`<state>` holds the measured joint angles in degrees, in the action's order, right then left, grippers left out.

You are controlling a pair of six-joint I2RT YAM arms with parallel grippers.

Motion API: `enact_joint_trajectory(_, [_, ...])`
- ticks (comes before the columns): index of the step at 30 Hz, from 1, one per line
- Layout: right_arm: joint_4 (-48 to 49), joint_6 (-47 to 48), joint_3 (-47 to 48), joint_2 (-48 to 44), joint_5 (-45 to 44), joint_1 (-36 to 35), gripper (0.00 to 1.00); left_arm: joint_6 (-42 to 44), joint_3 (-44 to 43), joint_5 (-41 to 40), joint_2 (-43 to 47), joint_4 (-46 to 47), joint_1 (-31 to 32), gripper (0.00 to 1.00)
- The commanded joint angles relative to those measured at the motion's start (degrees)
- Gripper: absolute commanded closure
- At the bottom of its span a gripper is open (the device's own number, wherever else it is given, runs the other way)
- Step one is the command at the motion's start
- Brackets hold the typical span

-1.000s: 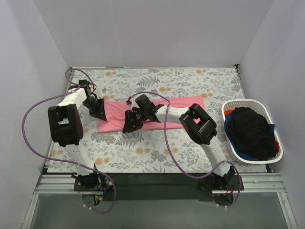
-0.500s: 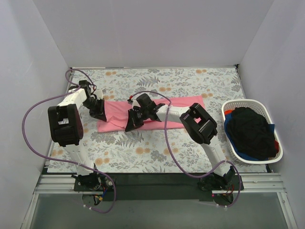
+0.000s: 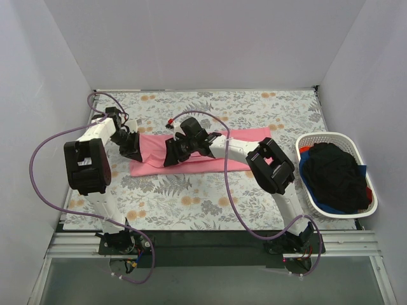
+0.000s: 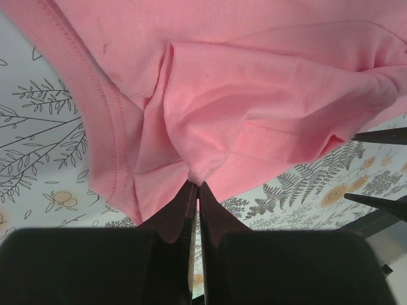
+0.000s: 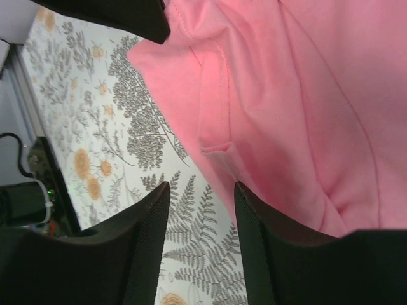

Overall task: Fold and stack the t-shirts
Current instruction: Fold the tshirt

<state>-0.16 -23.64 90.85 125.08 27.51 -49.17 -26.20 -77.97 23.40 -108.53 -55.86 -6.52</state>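
Observation:
The salmon-pink t-shirt [image 3: 149, 164] lies as a long folded strip across the floral tablecloth [image 3: 191, 197]. My left gripper [image 3: 133, 151] is at its left end, shut on a pinch of pink fabric [image 4: 198, 176] at the shirt's [image 4: 254, 95] lower edge. My right gripper [image 3: 170, 157] is over the strip's middle-left. Its jaws stand open and hold nothing [image 5: 201, 190]; one finger touches the pink edge [image 5: 305, 95], with tablecloth showing between the fingers. A black t-shirt [image 3: 334, 175] lies piled in the basket over a dark blue one [image 3: 320, 204] and a red one [image 3: 304, 150].
The white oval laundry basket [image 3: 331, 136] stands at the table's right edge. Purple cables loop over both arms. Grey walls close in the back and sides. The tablecloth's near half [image 3: 191, 203] lies in front of the shirt.
My right gripper has moved a little back over the pink shirt, and its arm has stretched further out. My left gripper has stayed put, shut on the fabric.

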Motion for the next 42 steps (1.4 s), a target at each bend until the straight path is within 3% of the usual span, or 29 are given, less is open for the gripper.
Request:
enact_joint_trajectory(1, [-2.0,8.8,2.1,-1.7,-5.0,-1.9,0.47,0.4,-1.2,1.3,1.3,-0.5,0.3,1.0])
enact_joint_trajectory(2, [-2.0,11.7,2.4,-1.9,-6.3,-2.7,0.42,0.4,-1.3,1.4,1.3,-0.5,0.4,1.0])
enact_joint_trajectory(9, [-5.7,20.2,6.5,1.8,-12.5,-4.5,0.42,0.4,-1.7,1.4,0.8,-0.7,0.3,1.0])
enact_joint_trajectory(17, [-5.4,22.2,6.3,1.5,-15.6,-4.6,0.49,0.7,-1.7,1.1,1.0,-0.7,0.3,1.0])
enact_joint_trajectory(23, [-5.0,23.5,6.8,1.2,-20.6,-4.8,0.49,0.9,-1.7,1.2,1.0,-0.8,0.3,1.0])
enact_joint_trajectory(29, [-4.2,25.0,6.8,1.0,-22.1,-4.8,0.46,0.9,-1.8,1.3,0.8,-0.8,0.4,1.0])
enact_joint_trajectory(36, [-4.1,24.8,7.0,1.2,-17.9,-4.9,0.47,1.1,-2.4,1.1,0.6,-1.1,0.3,1.0])
enact_joint_trajectory(40, [-3.4,25.0,6.4,0.3,-14.8,-5.0,0.6,0.9,-3.4,1.0,0.5,-1.4,0.3,1.0])
enact_joint_trajectory(41, [-3.4,25.2,6.4,0.2,-14.0,-5.0,0.76,0.7,-3.8,1.2,0.4,-1.8,0.3,1.0])
enact_joint_trajectory(42, [-3.4,25.5,6.5,0.3,-13.8,-5.0,0.83,0.7,-4.7,1.3,0.4,-2.1,0.2,1.0])
